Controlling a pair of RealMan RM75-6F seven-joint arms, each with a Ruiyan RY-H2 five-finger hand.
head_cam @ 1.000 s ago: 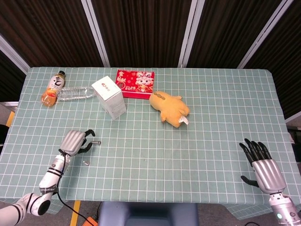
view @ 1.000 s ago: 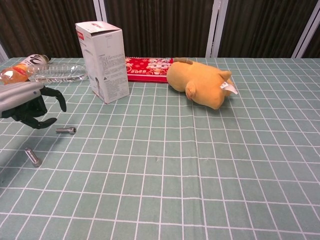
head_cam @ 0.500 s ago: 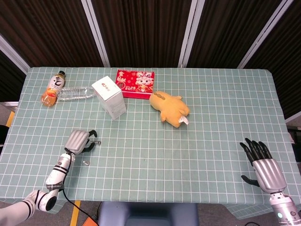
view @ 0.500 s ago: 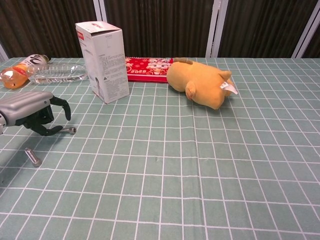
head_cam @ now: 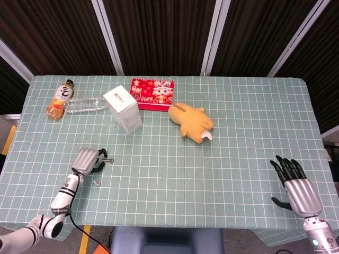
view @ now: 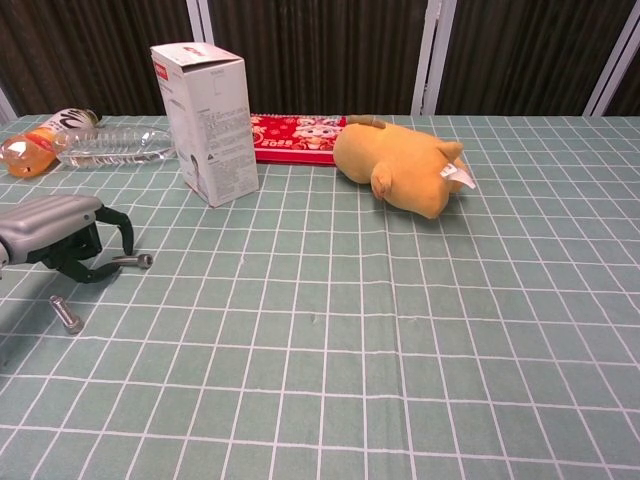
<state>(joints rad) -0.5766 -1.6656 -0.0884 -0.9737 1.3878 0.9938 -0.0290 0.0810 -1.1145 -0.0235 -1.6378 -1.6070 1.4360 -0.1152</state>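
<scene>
Tabletop (head_cam: pixel 238 132) first: a green checked cloth runs edge to edge. On it, towards the back, sit a yellow plush toy (head_cam: pixel 193 123), a red picture book (head_cam: pixel 152 93) and an upright white carton (view: pixel 205 122), with a clear plastic bottle (head_cam: pixel 85 104) and an orange drink bottle (head_cam: pixel 59 99) lying at the far left.

Left hand (view: pixel 62 232) now, low over the near-left cloth, dark fingers (view: pixel 118 226) curled down like a claw around the small metal bolt (view: pixel 137 260). The bolt lies flat on the cloth, its head poking out beside the fingertips; whether it is actually pinched, I cannot tell. A second bolt (view: pixel 66 314) lies just in front, apart from the hand.

Right hand (head_cam: pixel 296 185) rests far off at the near-right corner, fingers spread, holding nothing.

That bolt looks hard, smooth, light and prone to rolling, so I'd judge a fingertip pinch across the shank, near the middle, the safest hold.
</scene>
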